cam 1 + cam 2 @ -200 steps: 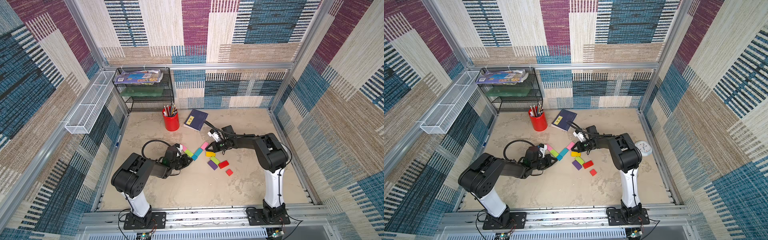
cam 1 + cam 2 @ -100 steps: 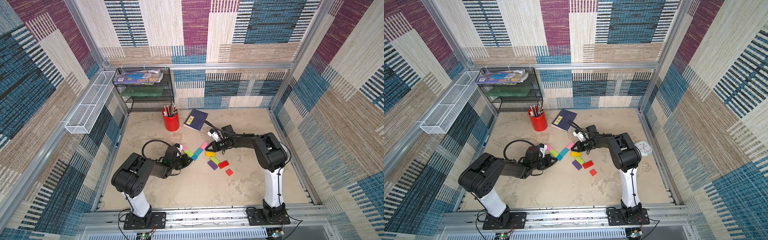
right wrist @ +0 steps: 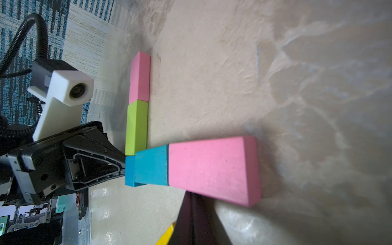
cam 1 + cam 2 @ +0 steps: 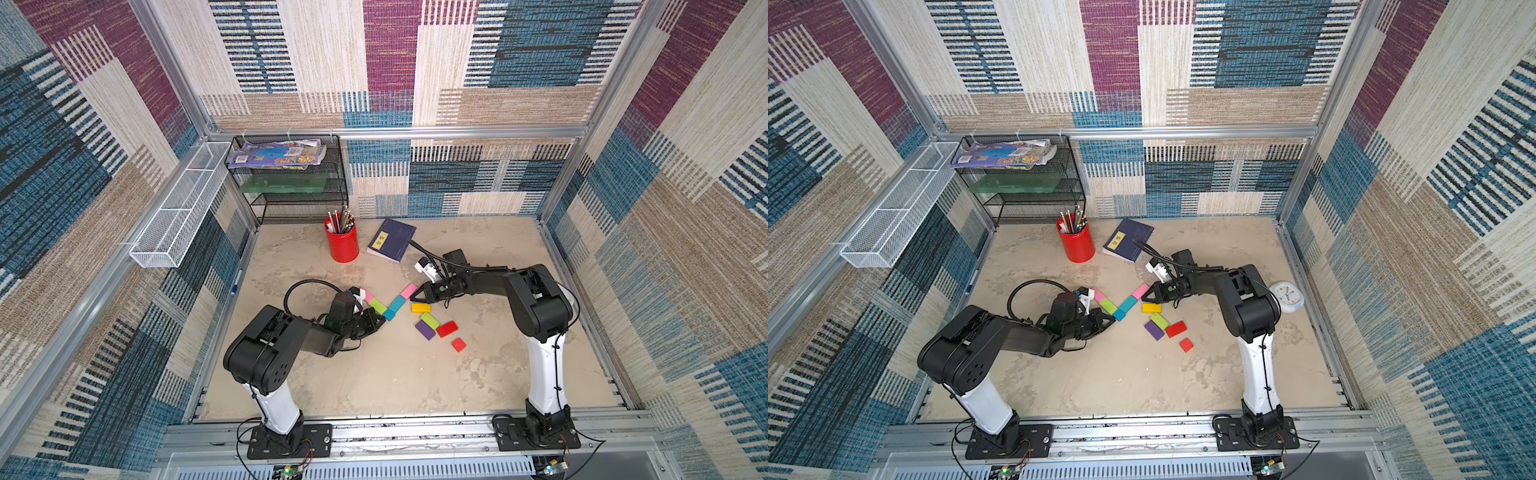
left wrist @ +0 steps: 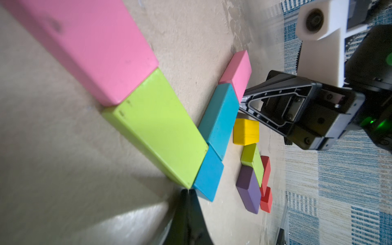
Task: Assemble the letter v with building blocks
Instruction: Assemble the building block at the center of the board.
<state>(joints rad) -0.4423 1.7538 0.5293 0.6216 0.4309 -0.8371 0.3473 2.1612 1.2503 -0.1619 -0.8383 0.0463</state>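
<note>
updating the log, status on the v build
Left hand shut, empty, at the tip of the V. Right hand shut, empty, beside a pink block. Five-block V laid flat. Yellow block close to right hand.

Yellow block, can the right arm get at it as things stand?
Probably yes: the yellow block lies just beside the shut right gripper, nothing on it; the jaws must open first.

Left wrist view: near flat pink rectangular block (image 5: 89,46) blurred, cut by picture edge. Right wrist view: flat yellow block (image 3: 167,235) mostly hidden behind right gripper (image 3: 192,199), cut by edge. Both top views: yellow label (image 4: 381,240) on navy book (image 4: 399,245) too small to read.
</note>
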